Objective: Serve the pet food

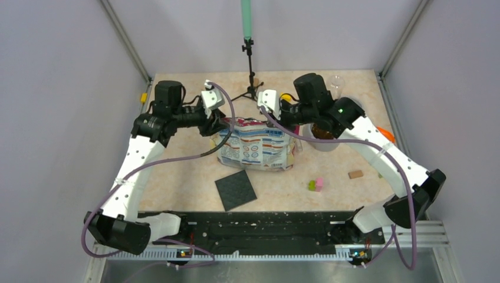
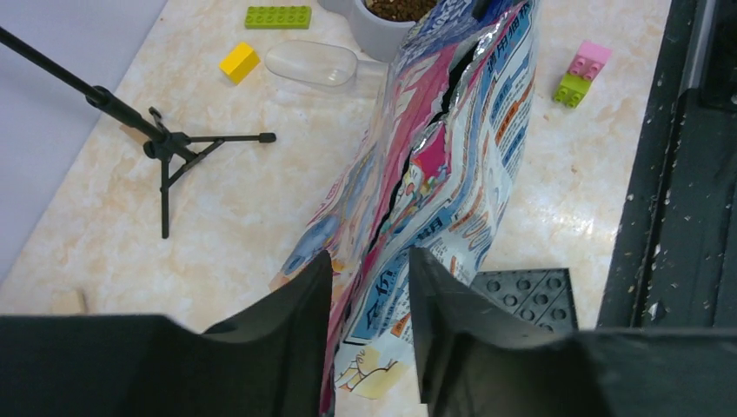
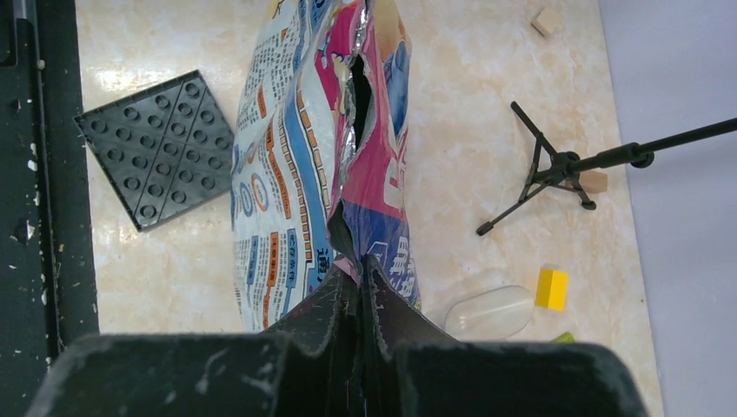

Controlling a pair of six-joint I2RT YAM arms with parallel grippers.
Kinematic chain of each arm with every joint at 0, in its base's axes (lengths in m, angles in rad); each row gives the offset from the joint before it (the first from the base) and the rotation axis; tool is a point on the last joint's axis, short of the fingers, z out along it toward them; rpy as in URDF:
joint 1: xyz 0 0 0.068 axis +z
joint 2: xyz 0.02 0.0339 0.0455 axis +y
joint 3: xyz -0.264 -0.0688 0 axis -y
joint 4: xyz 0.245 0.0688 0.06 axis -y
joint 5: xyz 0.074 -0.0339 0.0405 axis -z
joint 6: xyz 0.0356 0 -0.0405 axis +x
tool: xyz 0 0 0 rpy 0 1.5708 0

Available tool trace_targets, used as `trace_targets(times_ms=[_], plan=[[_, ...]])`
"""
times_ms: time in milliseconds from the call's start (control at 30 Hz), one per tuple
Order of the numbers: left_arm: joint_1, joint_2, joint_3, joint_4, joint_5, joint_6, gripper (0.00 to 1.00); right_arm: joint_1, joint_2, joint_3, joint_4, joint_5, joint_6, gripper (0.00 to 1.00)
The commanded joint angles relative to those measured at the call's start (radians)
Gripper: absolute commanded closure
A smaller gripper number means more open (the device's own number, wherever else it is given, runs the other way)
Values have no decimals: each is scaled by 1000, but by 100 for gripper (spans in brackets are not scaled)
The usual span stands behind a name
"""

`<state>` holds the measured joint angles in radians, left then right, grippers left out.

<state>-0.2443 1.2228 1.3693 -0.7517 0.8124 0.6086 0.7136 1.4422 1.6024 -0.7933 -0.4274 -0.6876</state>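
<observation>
The glossy pink-and-blue printed bag [image 1: 256,147] stands on the table between both arms, its top torn open along a silver-lined slit [image 3: 356,87]. My right gripper [image 3: 359,261] is shut on the bag's top edge at one end. At the other end my left gripper [image 2: 369,256] has its jaws apart, and the bag's [image 2: 452,156] corner hangs in the gap between them. The pet food [image 2: 395,7] shows as brown kibble in a pale bowl [image 2: 374,35] to the right of the bag. In the overhead view the bowl [image 1: 323,144] sits under my right arm.
A clear scoop [image 2: 308,62] lies beside the bowl. A black studded plate [image 1: 235,190] lies in front of the bag. A small black tripod [image 1: 250,82] stands at the back. Pink and green blocks [image 1: 316,184], a tan block [image 1: 355,174] and a yellow block [image 2: 238,61] lie scattered.
</observation>
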Motion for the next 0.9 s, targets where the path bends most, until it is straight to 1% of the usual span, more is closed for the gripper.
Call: trace_targets(times_ms=[0, 33, 67, 100, 233, 367, 467, 533, 567, 600, 633, 667, 733, 767, 867], plan=[[3, -48, -8, 66, 29, 6, 48, -3, -94, 2, 97, -48, 6, 100], [-4, -45, -2, 74, 51, 6, 33, -9, -100, 5, 96, -70, 17, 100], [-15, -40, 5, 87, 65, 6, 27, -15, -105, 10, 98, -95, 30, 100], [-31, -37, 11, 100, 70, 5, 24, -22, -107, 12, 100, -119, 42, 100], [-106, 1, 17, 141, 51, 24, 24, -40, -116, 5, 133, -181, 74, 100], [-156, 65, 52, 80, -1, 74, 24, -43, -114, 6, 132, -190, 84, 100], [-164, 77, 55, 83, 56, 78, 24, -46, -124, -11, 142, -195, 96, 100], [-167, 80, 53, 95, 77, 76, 27, -48, -131, -27, 155, -195, 106, 100], [-167, 82, 54, 98, 78, 75, 29, -49, -132, -33, 160, -196, 112, 100], [-167, 82, 56, 97, 74, 74, 34, -49, -132, -36, 160, -197, 115, 100], [-167, 85, 60, 92, 70, 74, 44, -51, -132, -38, 159, -197, 117, 100], [-166, 87, 65, 83, 67, 71, 57, -51, -131, -38, 155, -197, 116, 100], [-165, 84, 73, 83, 61, 52, 97, -51, -129, -38, 143, -192, 114, 100], [-165, 78, 69, 91, 57, 31, 100, -51, -129, -37, 134, -187, 111, 100], [-164, 51, 32, 127, 50, -10, 100, -51, -118, -34, 94, -174, 97, 100]])
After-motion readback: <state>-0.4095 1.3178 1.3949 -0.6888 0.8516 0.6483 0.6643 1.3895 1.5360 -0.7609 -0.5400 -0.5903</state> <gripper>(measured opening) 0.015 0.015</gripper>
